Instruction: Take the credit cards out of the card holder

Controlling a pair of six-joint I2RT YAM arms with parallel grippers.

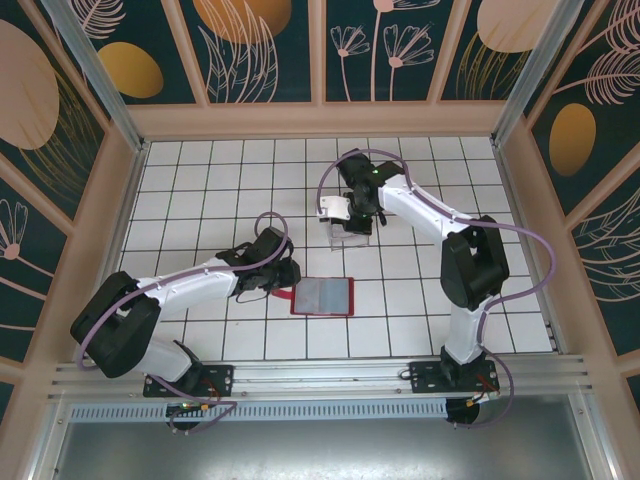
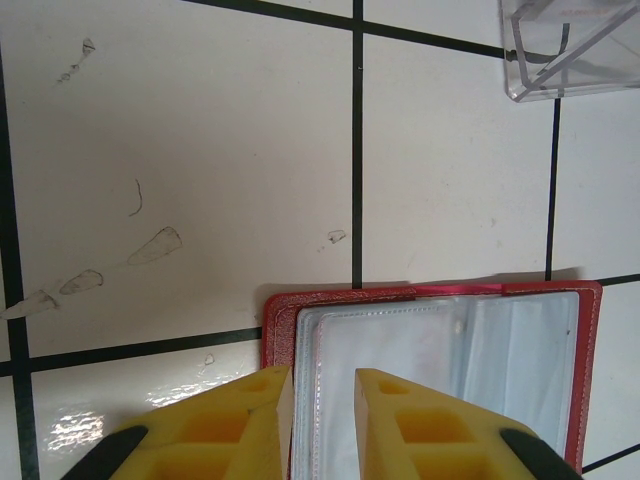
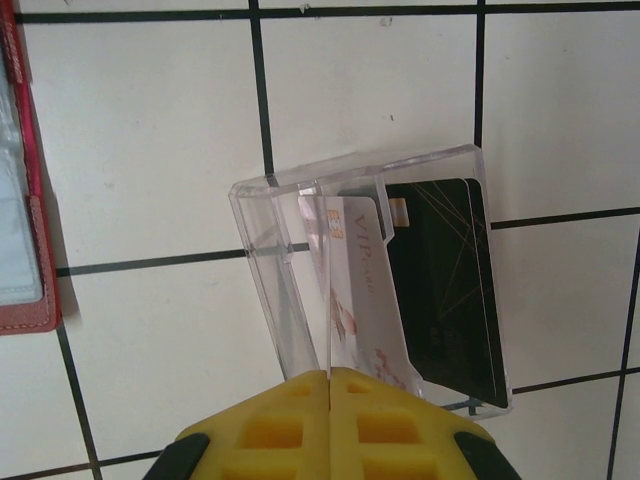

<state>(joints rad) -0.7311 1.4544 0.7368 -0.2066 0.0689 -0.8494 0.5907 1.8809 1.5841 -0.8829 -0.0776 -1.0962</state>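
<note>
Hand on the left (image 2: 320, 385) parted a little, poised over the left edge of the open red wallet (image 2: 440, 340), clear sleeves facing up. Hand on the right (image 3: 330, 385) clenched shut above a clear box (image 3: 290, 250), whitish card (image 3: 355, 290) and black card (image 3: 450, 290) inside. Underneath, white tiled table (image 2: 200, 150), dark lines, scuffed and glossy. Around, wooden frame (image 1: 320, 120) and teal panels (image 1: 260, 50) with leaf drawings.

White tabletop (image 1: 190, 190) gridded with black lines, teal wall panels (image 1: 400, 50) with painted plants, pale wooden frame (image 1: 320, 120), metal rail (image 1: 320, 372)
</note>
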